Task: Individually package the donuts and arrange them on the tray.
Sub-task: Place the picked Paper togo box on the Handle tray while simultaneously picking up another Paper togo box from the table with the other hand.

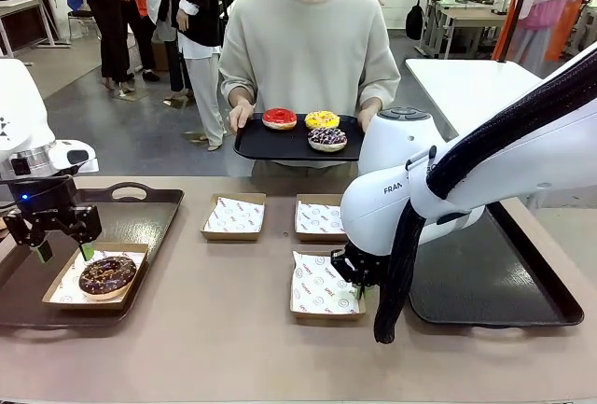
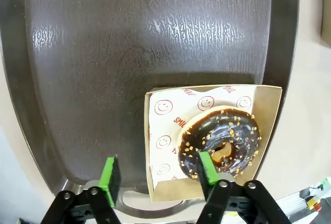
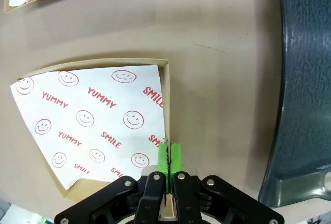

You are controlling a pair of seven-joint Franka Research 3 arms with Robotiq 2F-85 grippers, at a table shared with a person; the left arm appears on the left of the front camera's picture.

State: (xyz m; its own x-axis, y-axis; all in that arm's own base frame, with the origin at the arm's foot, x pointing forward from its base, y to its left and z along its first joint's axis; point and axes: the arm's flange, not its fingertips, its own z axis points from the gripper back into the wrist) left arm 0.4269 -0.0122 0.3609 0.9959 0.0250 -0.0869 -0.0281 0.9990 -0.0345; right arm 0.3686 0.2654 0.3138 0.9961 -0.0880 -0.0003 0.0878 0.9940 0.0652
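The right end effector (image 3: 168, 157) pinches the wall of an empty box (image 3: 166, 89), likely to drag it; the left end effector (image 1: 63, 253) hangs spread above the boxed donut (image 1: 107, 275), lower left.

I am seeing a glossy chocolate donut (image 2: 220, 144) lying on smooth printed paper (image 2: 165, 107) in a matt cardboard box (image 2: 268, 115), just past my left gripper (image 2: 157, 172). The dark tray (image 2: 129, 53) under it is shining and grainy. My right gripper (image 3: 168, 154) is pinching a second box (image 3: 166, 79) by its thin cardboard wall.
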